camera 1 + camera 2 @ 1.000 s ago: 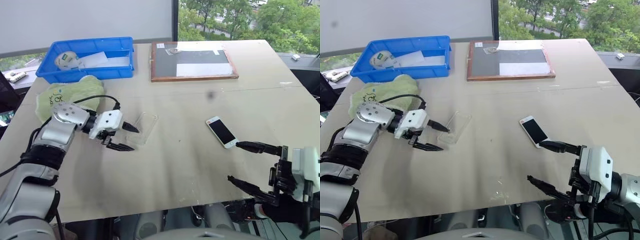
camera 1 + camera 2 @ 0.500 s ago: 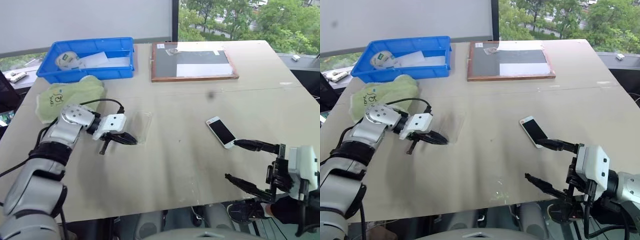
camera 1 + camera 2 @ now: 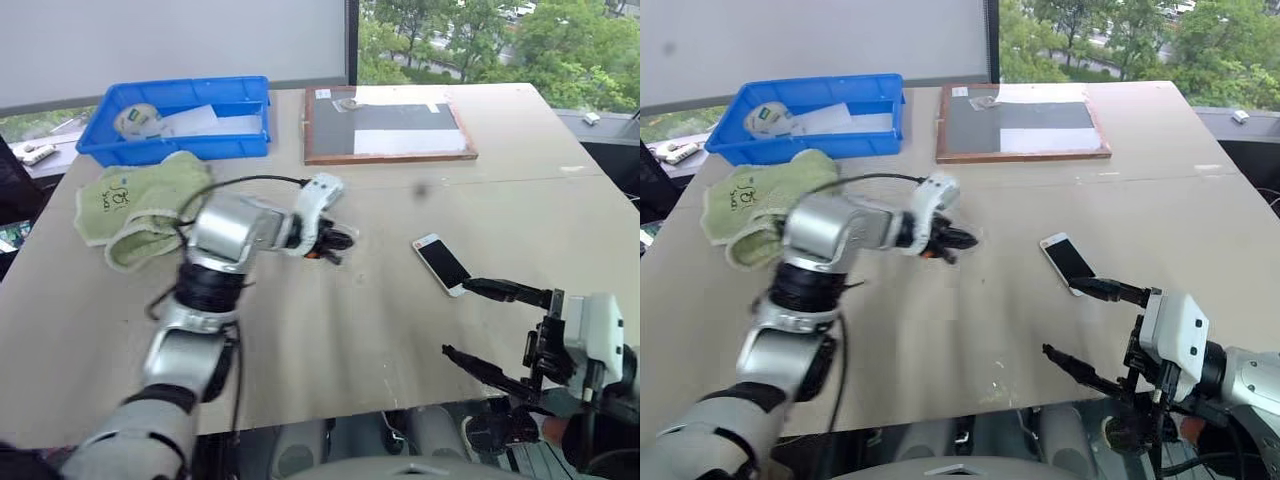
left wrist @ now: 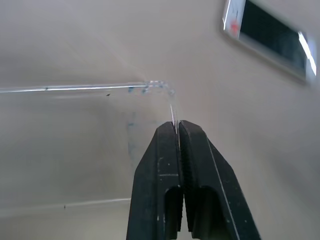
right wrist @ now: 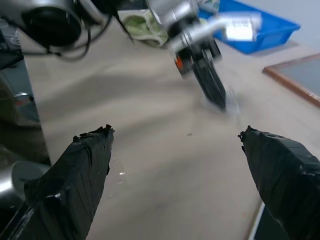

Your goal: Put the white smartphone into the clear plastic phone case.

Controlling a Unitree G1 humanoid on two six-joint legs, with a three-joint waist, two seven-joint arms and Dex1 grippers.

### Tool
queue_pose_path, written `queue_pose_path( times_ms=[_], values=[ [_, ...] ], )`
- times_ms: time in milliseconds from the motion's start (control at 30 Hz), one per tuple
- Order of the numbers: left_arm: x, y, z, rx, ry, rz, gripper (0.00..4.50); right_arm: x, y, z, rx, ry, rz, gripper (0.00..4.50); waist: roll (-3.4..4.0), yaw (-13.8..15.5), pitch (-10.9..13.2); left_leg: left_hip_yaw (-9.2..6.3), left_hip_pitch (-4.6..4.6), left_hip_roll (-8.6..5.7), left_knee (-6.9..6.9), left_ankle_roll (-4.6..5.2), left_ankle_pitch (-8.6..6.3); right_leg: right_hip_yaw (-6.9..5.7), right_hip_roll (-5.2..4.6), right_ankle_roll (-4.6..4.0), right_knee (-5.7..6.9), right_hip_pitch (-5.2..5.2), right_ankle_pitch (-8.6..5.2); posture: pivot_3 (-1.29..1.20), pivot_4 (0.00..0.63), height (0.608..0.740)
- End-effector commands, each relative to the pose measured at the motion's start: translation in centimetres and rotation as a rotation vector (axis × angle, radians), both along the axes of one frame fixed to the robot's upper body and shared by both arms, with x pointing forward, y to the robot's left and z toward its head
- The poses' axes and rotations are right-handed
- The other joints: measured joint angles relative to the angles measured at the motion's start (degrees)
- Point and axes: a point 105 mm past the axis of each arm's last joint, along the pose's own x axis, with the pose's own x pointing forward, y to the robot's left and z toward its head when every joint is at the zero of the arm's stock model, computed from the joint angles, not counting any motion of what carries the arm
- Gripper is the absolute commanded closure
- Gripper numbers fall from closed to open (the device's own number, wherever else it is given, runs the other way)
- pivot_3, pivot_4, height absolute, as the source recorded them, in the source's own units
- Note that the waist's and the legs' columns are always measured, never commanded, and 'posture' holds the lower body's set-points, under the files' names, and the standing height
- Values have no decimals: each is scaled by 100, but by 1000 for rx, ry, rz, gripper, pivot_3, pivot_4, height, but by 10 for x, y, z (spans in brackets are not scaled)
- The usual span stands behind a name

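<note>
Your desk (image 3: pixel 330 330) carries the white smartphone (image 3: pixel 443 265), flat, right of centre; your left end effector (image 3: pixel 338 241) pinches the clear plastic phone case (image 4: pixel 100 145) by its rim, mid-desk; your right end effector (image 3: pixel 490 325) gapes wide beside the phone, empty.

The white smartphone (image 3: pixel 443 265) lies flat on the counter (image 3: pixel 380 330), screen up. Taking it as the landmark: the left gripper (image 3: pixel 340 241) hangs well to its left, jaws pressed together. The right gripper (image 3: pixel 492 330) sits just below and right of it, jaws spread wide, the upper fingertip beside its near corner. A wooden-framed board (image 3: pixel 388 124) lies well beyond it, a blue bin (image 3: pixel 180 118) and green cloth (image 3: pixel 135 203) far left.
</note>
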Motion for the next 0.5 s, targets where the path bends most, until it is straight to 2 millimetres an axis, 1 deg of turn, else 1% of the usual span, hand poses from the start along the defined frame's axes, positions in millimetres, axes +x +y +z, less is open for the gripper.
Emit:
queue_pose_path(
  times_ms=[33, 100, 133, 167, 200, 233, 267, 300, 367, 433, 500],
  values=[
    [12, 1, -6, 27, 9, 158, 4419, -4, 8, 6, 18, -25, 20, 0, -5, -23, 3, 1, 1, 0, 0, 0, 0, 1, 0, -1, 0, 1, -1, 0, 150, 740],
    [16, 0, -6, 19, 17, 202, 3874, -6, 9, 4, 10, -19, 25, 0, -5, -25, 3, 9, 13, 1, -10, 0, 0, 12, 1, -2, 0, 3, -1, 0, 150, 740],
    [19, -1, -2, -3, 11, 216, 3595, -7, 9, 4, 8, -17, 22, 0, -5, -20, 3, 9, 19, 1, -13, -1, -1, 14, 3, -4, 1, 5, -2, 0, 150, 740],
    [19, -3, 3, -27, 10, 210, 3118, -7, 8, 3, 7, -17, 20, 0, -4, -20, 2, 5, 28, 2, -15, -1, -1, 11, 3, -7, 1, 12, -4, 0, 150, 740],
    [19, -4, 8, -45, 2, 202, 2796, -7, 8, 3, 8, -16, 17, 0, -4, -21, 2, 4, 30, 3, -16, -1, -1, 10, 3, -8, 1, 14, -4, 0, 150, 740],
    [21, -4, 15, -68, -20, 196, 2315, -7, 9, 3, 9, -16, 16, 0, -4, -19, 2, 5, 30, 3, -15, -1, -1, 10, 3, -8, 1, 14, -4, 0, 150, 740],
    [22, -4, 22, -93, -45, 187, 2007, -7, 9, 3, 10, -18, 14, 0, -4, -13, 3, 5, 30, 3, -15, -1, -1, 10, 3, -8, 1, 14, -4, 0, 150, 740],
    [22, -2, 29, -121, -60, 164, 1578, -6, 9, 4, 14, -20, 11, 0, -4, -11, 2, 6, 29, 2, -15, -1, -1, 11, 1, -8, 1, 14, -4, 0, 150, 740],
    [14, -3, 47, -220, -77, 74, 830, -6, 10, 4, 21, -23, 6, 0, -4, -18, 3, 9, 28, 2, -15, -1, -1, 13, -1, -8, -1, 14, -4, 0, 150, 740],
    [5, 4, 66, -288, -117, -36, 830, -5, 10, 4, 25, -22, 4, 0, -4, -21, 3, 9, 26, 3, -16, -2, -2, 13, 0, -8, -1, 11, -4, 0, 150, 740],
    [1, 16, 88, -344, -195, -119, 830, -5, 10, 4, 28, -16, 8, 0, -2, -23, 3, 9, 26, 5, -20, -3, -2, 13, 1, -10, -1, 9, -5, 0, 150, 740]
  ],
)
